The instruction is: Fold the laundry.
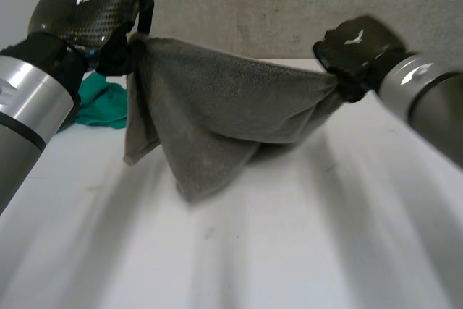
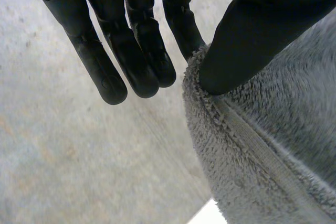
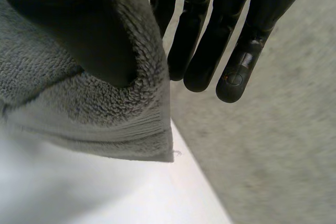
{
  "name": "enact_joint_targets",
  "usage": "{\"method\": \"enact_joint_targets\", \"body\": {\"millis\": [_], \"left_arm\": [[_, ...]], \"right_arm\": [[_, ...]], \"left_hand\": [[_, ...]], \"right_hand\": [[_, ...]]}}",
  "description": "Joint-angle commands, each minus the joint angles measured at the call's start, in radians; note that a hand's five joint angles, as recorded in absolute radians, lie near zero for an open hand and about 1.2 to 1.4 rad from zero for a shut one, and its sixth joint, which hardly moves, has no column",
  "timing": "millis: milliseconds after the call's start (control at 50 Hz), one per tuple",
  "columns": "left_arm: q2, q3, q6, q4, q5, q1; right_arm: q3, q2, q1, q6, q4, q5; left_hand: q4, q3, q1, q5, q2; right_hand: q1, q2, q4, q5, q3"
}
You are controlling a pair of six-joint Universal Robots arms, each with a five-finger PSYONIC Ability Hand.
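Aloft, the fluffy grey terry towel (image 1: pixel 224 106) hung over the white table (image 1: pixel 289 251), seemingly to spread it flat. The left hand (image 1: pixel 87 5) pinched its left corner and the right hand (image 1: pixel 354 52) its right, thumb against finger.

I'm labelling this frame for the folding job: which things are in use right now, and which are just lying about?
In use: grey towel, hanging between the hands; left hand and right hand, each pinching an end of its top edge.
Lying about: green cloth, crumpled on the white table beside the left arm, untouched.
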Motion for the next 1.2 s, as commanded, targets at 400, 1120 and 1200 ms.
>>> {"method": "enact_joint_targets", "body": {"millis": [400, 1120, 1200], "left_arm": [[-0.630, 0.325, 0.198, 0.033, -0.002, 0.022], [-0.503, -0.076, 0.246, 0.350, -0.045, 0.051], [-0.615, -0.095, 0.298, 0.300, -0.047, 0.034]], "right_arm": [[-0.398, 0.389, 0.023, -0.181, 0.201, 0.193], [0.005, 0.291, 0.072, -0.101, -0.104, 0.235], [0.085, 0.366, 0.069, -0.084, -0.129, 0.222]], "left_hand": [[0.195, 0.203, 0.252, 0.249, 0.200], [0.195, 0.203, 0.252, 0.249, 0.200], [0.195, 0.203, 0.252, 0.249, 0.200]], "right_hand": [[0.406, 0.224, 0.211, 0.235, 0.218], [0.406, 0.224, 0.211, 0.235, 0.218], [0.406, 0.224, 0.211, 0.235, 0.218]]}}
